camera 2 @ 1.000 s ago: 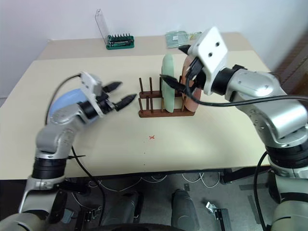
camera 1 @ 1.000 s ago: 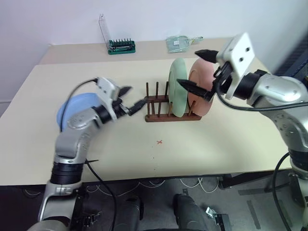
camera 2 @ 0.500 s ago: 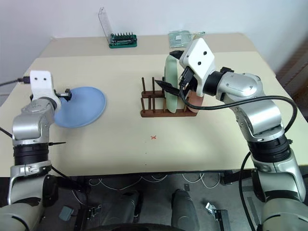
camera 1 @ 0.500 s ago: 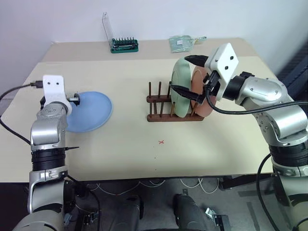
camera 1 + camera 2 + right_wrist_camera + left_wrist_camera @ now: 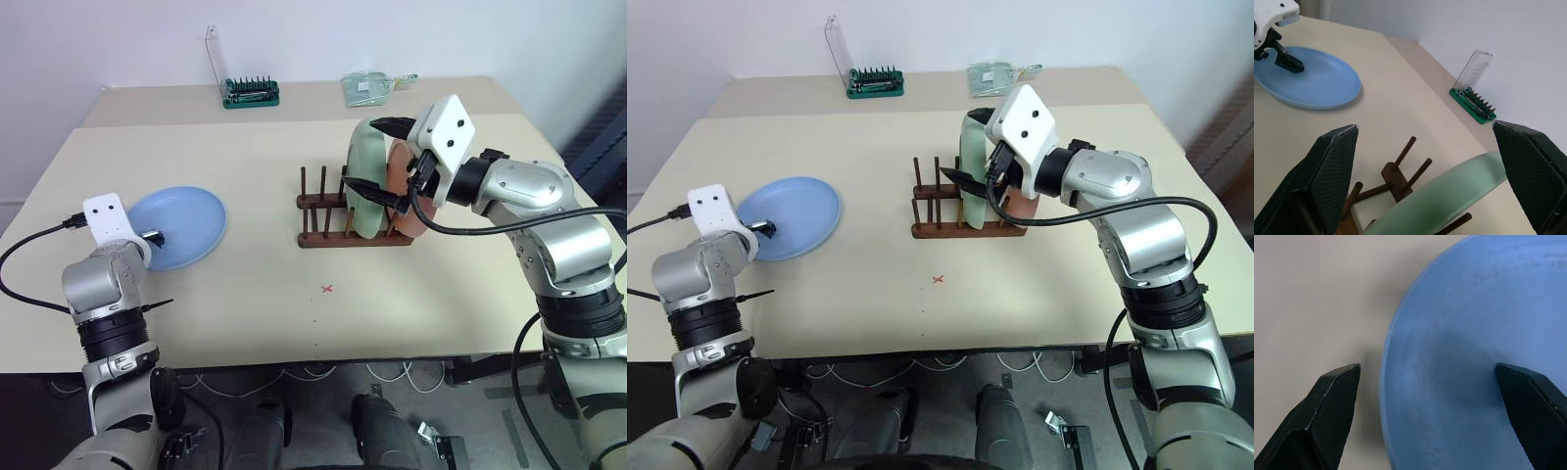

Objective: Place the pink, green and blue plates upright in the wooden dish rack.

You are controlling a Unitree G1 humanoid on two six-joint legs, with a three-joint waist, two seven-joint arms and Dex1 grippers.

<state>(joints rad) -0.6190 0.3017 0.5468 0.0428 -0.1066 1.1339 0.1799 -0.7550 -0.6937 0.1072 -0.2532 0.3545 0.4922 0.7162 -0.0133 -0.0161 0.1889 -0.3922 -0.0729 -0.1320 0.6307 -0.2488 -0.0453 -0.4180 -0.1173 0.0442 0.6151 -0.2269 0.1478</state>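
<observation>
— Two plates stand upright in the rack: the green plate and, just behind it toward the robot's right, the pink plate.
— And the blue plate?
— Flat on the tabletop, well apart from the rack, on the robot's left.
— Where's the left end effector?
— Low at the blue plate's near rim, fingers wide – one over the plate, one over bare tabletop, holding nothing.
— The right end effector?
— Wide too – its fingers straddle the green plate's top edge without gripping.
— Anything else?
— A green bit holder at the far edge.
</observation>
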